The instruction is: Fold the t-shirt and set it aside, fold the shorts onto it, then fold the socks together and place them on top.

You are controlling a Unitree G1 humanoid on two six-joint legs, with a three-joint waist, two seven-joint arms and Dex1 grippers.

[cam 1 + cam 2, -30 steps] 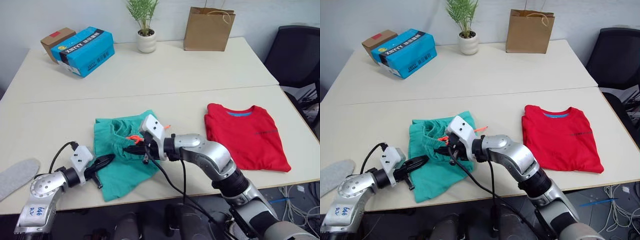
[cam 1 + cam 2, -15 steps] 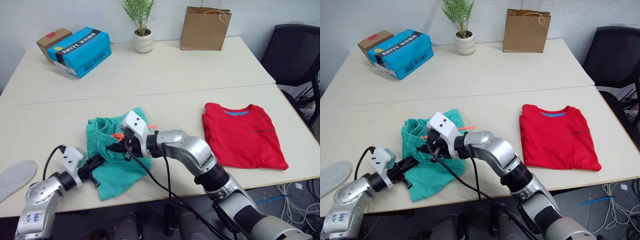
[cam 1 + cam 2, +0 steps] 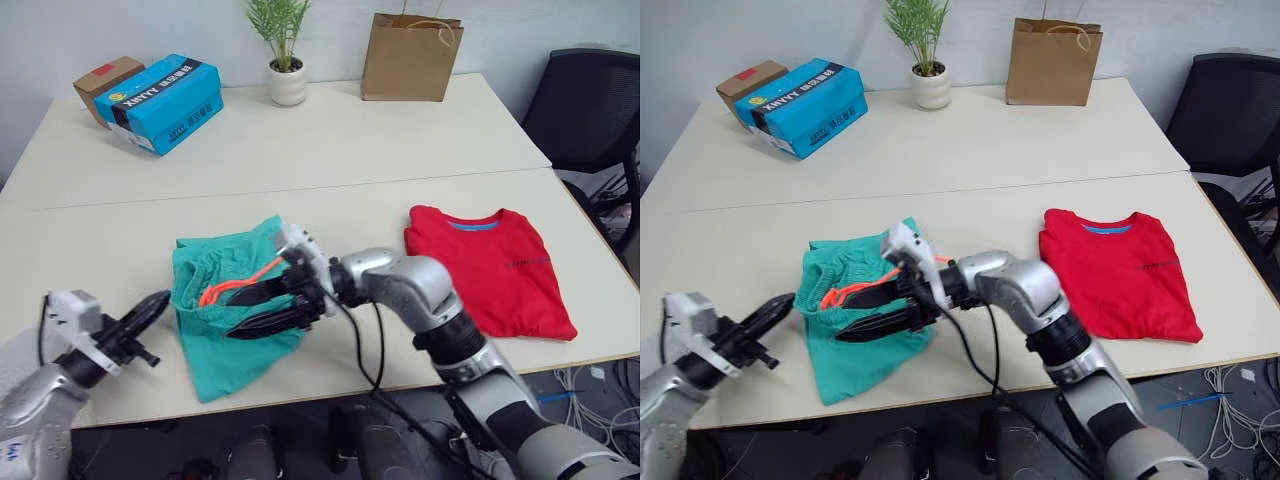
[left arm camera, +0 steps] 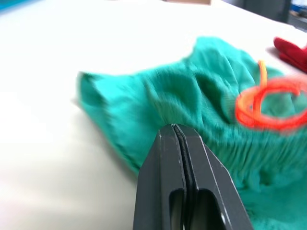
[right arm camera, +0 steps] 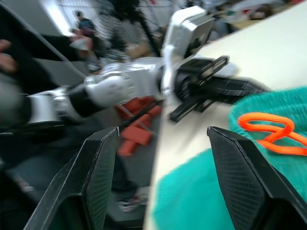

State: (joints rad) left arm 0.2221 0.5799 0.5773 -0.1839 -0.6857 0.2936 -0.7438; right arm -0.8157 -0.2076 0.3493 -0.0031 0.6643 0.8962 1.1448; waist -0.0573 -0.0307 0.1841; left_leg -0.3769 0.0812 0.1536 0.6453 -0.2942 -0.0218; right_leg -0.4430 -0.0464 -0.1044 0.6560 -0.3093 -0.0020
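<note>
Two pale tables [image 3: 300, 150] pushed together are seen from the head cameras, with a blue box [image 3: 168, 102], a brown box [image 3: 98, 80], a potted plant [image 3: 285, 50] and a paper bag [image 3: 410, 58] along the far side. The shorts [image 3: 235, 305] are bunched near the front edge, their orange drawstring [image 3: 235, 287] looped on top, and the t-shirt [image 3: 490, 270] is laid flat well to the right. The right gripper [image 3: 258, 310] is held over the shorts with its fingers spread apart. The left gripper [image 3: 150, 308] is held just left of the shorts. From the left wrist, its fingers [image 4: 184, 167] are seen pressed together, empty, pointing at the gathered waistband. From the right wrist, its wide-open fingers [image 5: 240, 172] are shown over the teal fabric, with the left gripper [image 5: 216, 88] beyond.
</note>
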